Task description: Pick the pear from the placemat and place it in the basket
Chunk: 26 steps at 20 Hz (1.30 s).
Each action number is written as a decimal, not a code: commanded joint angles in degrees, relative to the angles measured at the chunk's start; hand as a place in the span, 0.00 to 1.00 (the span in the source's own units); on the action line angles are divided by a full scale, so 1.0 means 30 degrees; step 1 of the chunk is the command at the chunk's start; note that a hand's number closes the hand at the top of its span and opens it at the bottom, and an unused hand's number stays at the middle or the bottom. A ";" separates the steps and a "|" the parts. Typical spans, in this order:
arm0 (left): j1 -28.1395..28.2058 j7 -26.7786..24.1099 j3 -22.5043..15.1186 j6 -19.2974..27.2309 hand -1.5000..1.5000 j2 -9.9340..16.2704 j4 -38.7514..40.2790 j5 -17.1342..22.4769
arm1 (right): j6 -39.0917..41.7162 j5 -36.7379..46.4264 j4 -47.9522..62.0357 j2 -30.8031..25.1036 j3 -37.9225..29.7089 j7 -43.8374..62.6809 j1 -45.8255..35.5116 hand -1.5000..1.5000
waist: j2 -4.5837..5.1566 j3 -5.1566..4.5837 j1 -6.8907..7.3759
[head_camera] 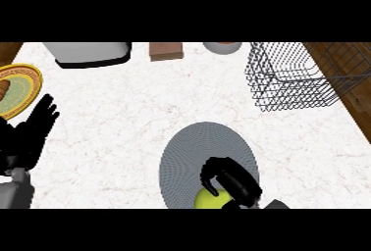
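A yellow-green pear (211, 199) lies at the near end of the round grey placemat (206, 147). My right hand (235, 182) is over the pear with its fingers and thumb curled round it, hiding much of the fruit. The wire basket (290, 78) stands at the far right of the counter, well away from the hand. At the left edge my left hand (33, 132) rests open, fingers pointing up, holding nothing.
A yellow-rimmed plate (16, 88) sits at the far left beside the left hand. Along the back edge stand a grey appliance (87, 53), a brown block (166, 50) and a grey bowl (222, 47). White marble counter lies between placemat and basket.
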 commanded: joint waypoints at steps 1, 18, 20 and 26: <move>0.0154 0.0061 0.0252 0.0091 0.50 0.0065 -0.0044 0.0092 | -0.1798 -0.0229 -0.5516 -0.0309 0.0023 0.0747 0.3003 1.00 | 0.0086 -0.0009 0.0050; -0.1419 -0.0061 -0.0722 -0.1046 0.50 -0.0372 0.0382 -0.0126 | 0.0727 0.1280 -2.3874 -0.3423 -0.4593 1.6852 0.3406 1.00 | 0.0760 0.0009 0.2151; -0.0884 0.0710 -0.0804 -0.0922 0.50 -0.0151 -0.1077 -0.0247 | 0.1118 0.1225 -2.3439 -0.2925 -0.5023 1.8732 0.1644 1.00 | 0.0718 0.0027 0.2392; -0.1815 -0.0037 -0.0674 -0.1444 0.50 -0.0486 0.0603 -0.0376 | 0.2719 -0.0281 -1.9149 -0.3144 -0.9227 2.0444 -0.4477 1.00 | 0.0783 0.0048 0.2470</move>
